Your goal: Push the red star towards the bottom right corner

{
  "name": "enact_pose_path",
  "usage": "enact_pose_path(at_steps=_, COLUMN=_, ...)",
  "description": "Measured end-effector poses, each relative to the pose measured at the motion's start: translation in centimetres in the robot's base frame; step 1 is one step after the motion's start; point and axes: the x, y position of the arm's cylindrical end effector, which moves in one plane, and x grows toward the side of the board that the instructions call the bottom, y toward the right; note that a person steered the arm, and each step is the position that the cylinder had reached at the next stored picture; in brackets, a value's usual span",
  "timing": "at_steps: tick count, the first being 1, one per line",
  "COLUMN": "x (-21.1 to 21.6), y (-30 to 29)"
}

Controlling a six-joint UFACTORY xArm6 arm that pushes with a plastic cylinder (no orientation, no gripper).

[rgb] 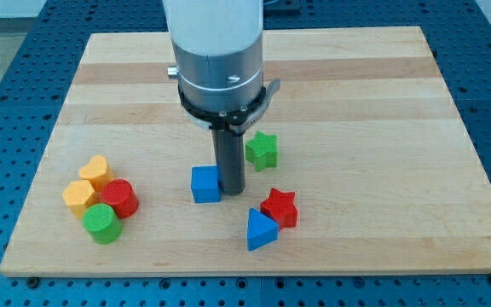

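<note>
The red star (pixel 280 207) lies on the wooden board right of centre, near the view's bottom. A blue triangle (pixel 261 229) touches it on its lower left. My tip (pixel 230 188) rests on the board up and to the left of the red star, a short gap away. A blue cube (pixel 205 184) sits right against the tip's left side. A green star (pixel 262 151) lies just up and right of the tip.
At the view's lower left is a cluster: a yellow heart (pixel 97 171), a yellow hexagon (pixel 79 197), a red cylinder (pixel 119 198) and a green cylinder (pixel 102 223). The board's bottom edge (pixel 254 273) runs just below the blocks.
</note>
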Motion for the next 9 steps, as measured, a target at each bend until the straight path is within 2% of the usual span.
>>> enact_pose_path(at_steps=4, x=2.2, y=0.0)
enact_pose_path(at_steps=7, x=2.2, y=8.4)
enact_pose_path(at_steps=9, x=2.2, y=6.7)
